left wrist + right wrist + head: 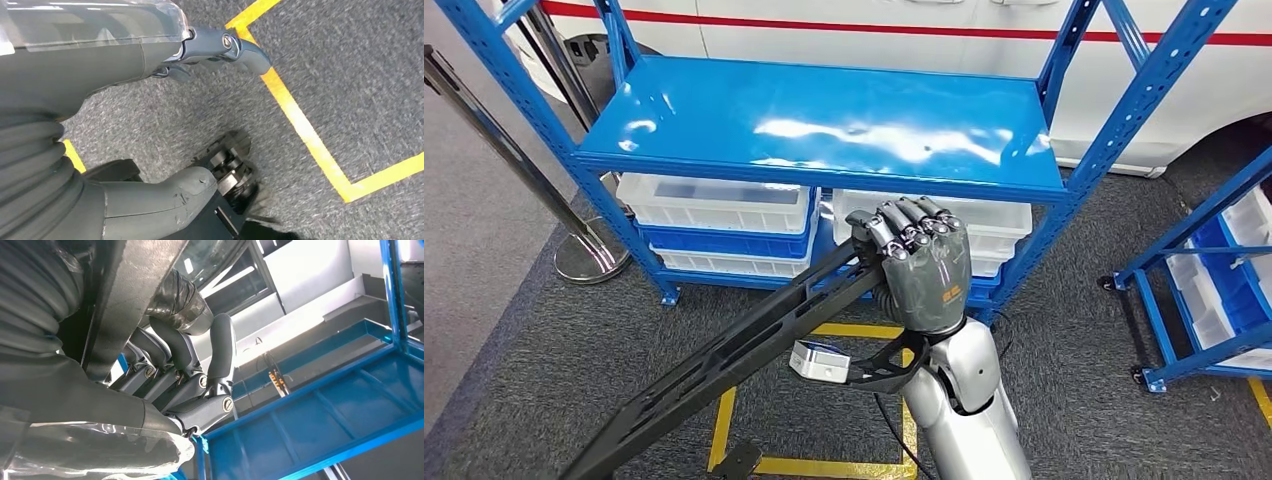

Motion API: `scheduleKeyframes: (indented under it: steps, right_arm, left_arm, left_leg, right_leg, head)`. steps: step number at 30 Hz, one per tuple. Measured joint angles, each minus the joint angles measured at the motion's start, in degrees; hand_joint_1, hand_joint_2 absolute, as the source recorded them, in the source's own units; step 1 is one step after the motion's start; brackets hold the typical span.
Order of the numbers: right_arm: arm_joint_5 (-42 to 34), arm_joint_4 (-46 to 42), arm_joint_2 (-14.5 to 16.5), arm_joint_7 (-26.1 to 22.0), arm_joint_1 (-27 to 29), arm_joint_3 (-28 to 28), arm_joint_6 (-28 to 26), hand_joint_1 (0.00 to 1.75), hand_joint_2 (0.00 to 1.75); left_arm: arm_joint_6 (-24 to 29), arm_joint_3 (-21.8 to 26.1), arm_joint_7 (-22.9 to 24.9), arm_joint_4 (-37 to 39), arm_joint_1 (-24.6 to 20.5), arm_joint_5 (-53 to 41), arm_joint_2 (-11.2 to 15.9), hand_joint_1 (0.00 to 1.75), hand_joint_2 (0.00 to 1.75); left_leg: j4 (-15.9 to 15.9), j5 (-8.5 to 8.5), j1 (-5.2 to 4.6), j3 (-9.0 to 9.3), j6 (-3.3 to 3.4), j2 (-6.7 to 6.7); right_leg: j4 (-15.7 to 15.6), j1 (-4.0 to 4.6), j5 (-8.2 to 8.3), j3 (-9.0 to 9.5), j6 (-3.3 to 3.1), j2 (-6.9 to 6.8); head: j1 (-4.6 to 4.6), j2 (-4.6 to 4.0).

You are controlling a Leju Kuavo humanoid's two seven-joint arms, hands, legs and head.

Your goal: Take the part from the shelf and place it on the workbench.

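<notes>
Silver forearm and right robot hand point(921, 268) rise from the bottom of the head view, the fingers wrapped tight round one end of the part point(724, 357), a single long black beam that slopes down and away toward the lower left corner. It is clear of the shelf point(824, 125) and hangs in front of it, over the grey carpet and the yellow floor lines point(724, 420).

The part looks stiff, a ribbed or slotted rail, probably moulded or metal, and it keeps straight along its whole visible span. Held at one end, its length will lever hard against the wrist and its far tip will swing wide on any turn, so a grip nearer the middle, or a second hand under the low end, would steady it. The surface looks matt, not slick.

Left robot hand point(220, 47) hangs over the carpet; its fingers are mostly hidden, so I cannot tell whether it is spread or curled, though nothing seems to be in it.

Count: one part, one shelf frame ahead and a second blue rack point(1214, 270) at the right, two stacks of white bins point(719, 205) on the lower level.
</notes>
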Motion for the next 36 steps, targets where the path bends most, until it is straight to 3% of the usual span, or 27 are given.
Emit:
scheduleKeyframes:
  steps: [2, 3, 5, 7, 10, 11, 12, 13, 14, 15, 17, 18, 20, 22, 25, 26, 27, 28, 29, 30, 32, 33, 36]
  right_arm:
    - [-0.25, 0.01, 0.02, -0.31, -0.34, 0.00, -0.01, 1.75, 1.75]
    - [-0.38, 0.03, 0.03, -0.42, -0.53, 0.00, -0.02, 1.75, 1.75]
    - [-0.61, 0.09, 0.06, -0.59, -0.74, 0.00, -0.02, 1.75, 1.75]
    - [-0.81, 0.16, 0.16, -0.76, -0.83, 0.00, -0.01, 1.75, 1.75]
    - [-0.92, 0.26, 0.30, -0.94, -0.87, 0.00, 0.00, 1.75, 1.75]
    - [-0.93, 0.32, 0.30, -0.96, -0.85, 0.00, 0.00, 1.75, 1.75]
    - [-0.93, 0.38, 0.30, -0.96, -0.84, 0.00, 0.00, 1.75, 1.75]
    - [-0.93, 0.43, 0.30, -0.97, -0.83, 0.00, 0.00, 1.75, 1.75]
    - [-0.93, 0.46, 0.30, -0.98, -0.82, 0.00, 0.00, 1.75, 1.75]
    - [-0.93, 0.47, 0.31, -0.98, -0.83, 0.00, 0.00, 1.75, 1.75]
    - [-0.93, 0.46, 0.37, -1.03, -0.86, 0.00, -0.01, 1.75, 1.75]
    - [-0.94, 0.46, 0.41, -1.07, -0.88, 0.00, -0.01, 1.75, 1.75]
    - [-0.96, 0.47, 0.44, -1.14, -0.87, -0.01, -0.02, 1.75, 1.75]
    - [-1.02, 0.47, 0.44, -1.14, -0.86, -0.02, -0.02, 1.75, 1.75]
    - [-1.21, 0.48, 0.43, -1.21, -0.85, -0.02, -0.02, 1.75, 1.75]
    - [-1.30, 0.50, 0.44, -1.30, -0.85, -0.02, -0.02, 1.75, 1.75]
    - [-1.38, 0.55, 0.44, -1.38, -0.85, -0.02, -0.02, 1.75, 1.75]
    - [-1.40, 0.60, 0.45, -1.45, -0.85, -0.02, -0.02, 1.75, 1.75]
    - [-1.37, 0.66, 0.46, -1.49, -0.87, -0.01, -0.02, 1.75, 1.75]
    - [-1.28, 0.69, 0.49, -1.48, -0.93, -0.01, -0.02, 1.75, 1.75]
    - [-0.96, 0.71, 0.69, -1.38, -1.09, 0.01, -0.02, 1.75, 1.75]
    - [-0.83, 0.72, 0.79, -1.31, -1.18, 0.02, -0.02, 1.75, 1.75]
    - [-0.65, 0.74, 0.91, -1.12, -1.33, 0.06, -0.02, 1.75, 1.75]
  left_arm:
    - [0.06, -0.22, -0.15, 0.00, -0.06, 0.09, -0.26, 0.00, 1.75]
    - [0.11, -0.33, -0.21, 0.00, -0.11, 0.15, -0.38, 0.00, 1.75]
    - [0.28, -0.49, -0.27, 0.00, -0.17, 0.31, -0.50, 0.00, 1.75]
    - [0.44, -0.60, -0.24, 0.00, -0.15, 0.58, -0.52, 0.00, 1.75]
    - [0.76, -0.62, -0.23, 0.00, -0.16, 0.91, -0.49, 0.00, 1.75]
    - [0.85, -0.62, -0.23, 0.00, -0.16, 0.92, -0.46, 0.00, 1.75]
    - [0.90, -0.62, -0.23, 0.00, -0.16, 0.93, -0.44, 0.00, 1.75]
    - [0.93, -0.62, -0.23, -0.01, -0.16, 0.93, -0.43, 0.00, 1.75]
    - [0.95, -0.62, -0.23, -0.01, -0.18, 0.93, -0.41, 0.00, 1.75]
    - [0.97, -0.63, -0.23, -0.02, -0.23, 0.93, -0.41, 0.00, 1.75]
    - [0.98, -0.66, -0.25, -0.04, -0.33, 0.94, -0.41, 0.00, 1.75]
    - [0.99, -0.68, -0.25, -0.05, -0.36, 0.94, -0.42, 0.00, 1.75]
    - [0.99, -0.69, -0.25, -0.07, -0.33, 0.95, -0.43, 0.00, 1.75]
    - [0.99, -0.69, -0.23, -0.07, -0.40, 0.95, -0.43, 0.00, 1.75]
    - [1.06, -0.69, -0.26, -0.11, -0.50, 1.03, -0.41, 0.00, 1.75]
    - [1.13, -0.69, -0.26, -0.13, -0.48, 1.13, -0.38, 0.00, 1.75]
    - [1.22, -0.69, -0.26, -0.13, -0.46, 1.24, -0.33, 0.00, 1.75]
    - [1.31, -0.68, -0.25, -0.13, -0.44, 1.38, -0.26, 0.00, 1.75]
    - [1.37, -0.68, -0.24, -0.13, -0.43, 1.52, -0.20, 0.00, 1.75]
    - [1.39, -0.68, -0.23, -0.13, -0.41, 1.62, -0.16, 0.00, 1.75]
    - [1.39, -0.68, -0.21, -0.13, -0.32, 1.82, -0.21, 0.00, 1.75]
    - [1.39, -0.68, -0.19, -0.13, -0.27, 1.87, -0.26, 0.00, 1.75]
    - [1.39, -0.67, -0.11, -0.13, -0.03, 1.93, -0.27, 0.00, 1.75]
  left_leg:
    - [0.54, 0.64, -0.07, -0.82, -0.52, -0.03]
    - [0.55, 1.07, -0.03, -1.03, -0.87, -0.02]
    - [0.46, 1.67, 0.09, -1.39, -1.61, -0.10]
    - [2.36, -0.83, 0.21, -2.49, -2.20, -0.30]
    - [11.93, -8.31, 0.63, -5.05, -2.98, -0.37]
    - [14.76, -9.11, 0.76, -5.38, -3.20, -0.36]
    - [16.09, -8.54, 0.88, -5.02, -3.39, -0.36]
    - [15.46, -6.97, 1.02, -3.73, -3.56, -0.36]
    - [12.94, -5.21, 1.19, -1.49, -3.74, -0.36]
    - [9.15, -4.51, 1.30, 1.27, -3.95, -0.42]
    - [2.09, -5.20, 1.22, 5.77, -3.71, -0.72]
    - [0.39, -5.89, 1.05, 6.65, -3.47, -0.87]
    - [-0.15, -5.29, 0.98, 6.43, -2.54, -0.91]
    - [-0.46, -4.15, 1.04, 5.59, -1.36, -0.64]
    - [-0.43, -2.44, 0.66, 3.48, -0.09, -0.32]
    - [-0.30, -1.94, 0.47, 2.69, 0.03, -0.29]
    - [-0.14, -1.47, 0.28, 1.90, 0.07, -0.27]
    - [0.01, -1.06, 0.05, 1.19, 0.09, -0.28]
    - [0.12, -0.70, -0.18, 0.63, 0.10, -0.31]
    - [0.19, -0.37, -0.32, 0.23, 0.10, -0.33]
    - [0.21, 0.37, -0.36, -0.27, -0.25, -0.32]
    - [0.11, 0.81, -0.15, -0.44, -0.57, -0.28]
    - [-0.52, 1.57, 0.14, -0.91, -1.57, -0.37]
  right_leg:
    - [-6.82, 0.29, -1.20, 4.55, -0.50, 0.03]
    - [-8.51, 0.50, -1.83, 5.40, -0.72, 0.06]
    - [-9.36, 0.51, -1.03, 5.10, -1.25, -0.05]
    - [-9.91, 0.20, 0.34, 4.12, -2.13, -0.28]
    - [-9.87, 0.13, 2.25, 1.75, -2.73, -0.46]
    - [-9.71, 0.13, 2.83, 0.85, -2.67, -0.51]
    - [-9.51, 0.09, 3.39, -0.09, -2.55, -0.55]
    - [-9.26, 0.01, 3.91, -1.04, -2.38, -0.56]
    - [-8.96, -0.08, 4.40, -1.92, -2.15, -0.54]
    - [-8.67, -0.09, 4.84, -2.73, -1.85, -0.51]
    - [-8.28, 0.02, 5.75, -3.68, -1.23, -0.47]
    - [-8.31, 0.10, 6.26, -3.88, -0.96, -0.48]
    - [-8.62, 0.12, 7.17, -4.04, -0.43, -0.43]
    - [-7.12, 0.01, 5.05, -4.80, 0.15, -0.26]
    - [2.64, -0.11, -2.76, -7.52, 0.55, -0.09]
    - [5.94, -0.11, -4.10, -8.16, 0.55, -0.07]
    - [7.76, -0.08, -4.19, -8.05, 0.43, -0.07]
    - [7.43, 0.03, -3.18, -6.85, 0.13, -0.06]
    - [5.05, 0.22, -1.71, -4.63, -0.41, -0.01]
    - [1.24, 0.56, -0.63, -1.80, -1.27, 0.08]
    - [-6.30, 1.25, -0.25, 3.09, -2.89, 0.17]
    - [-8.39, 1.58, -0.44, 4.20, -3.36, 0.21]
    - [-10.70, 1.59, 1.18, 4.46, -3.54, 0.11]
  head:
    - [-0.01, 0.00]
    - [-0.01, 0.00]
    - [0.01, 0.00]
    - [-0.01, 0.00]
    - [-0.02, 0.00]
    - [-0.02, 0.00]
    - [-0.02, 0.00]
    - [-0.02, 0.00]
    - [-0.02, 0.00]
    - [-0.03, 0.00]
    - [-0.01, 0.00]
    - [-0.01, 0.00]
    - [-0.01, 0.00]
    - [0.01, 0.00]
    - [0.01, 0.00]
    - [0.02, 0.00]
    - [0.01, 0.00]
    - [0.01, 0.00]
    - [0.01, 0.00]
    - [-0.01, 0.00]
    - [-0.01, 0.00]
    - [0.01, 0.00]
    - [0.05, 0.00]
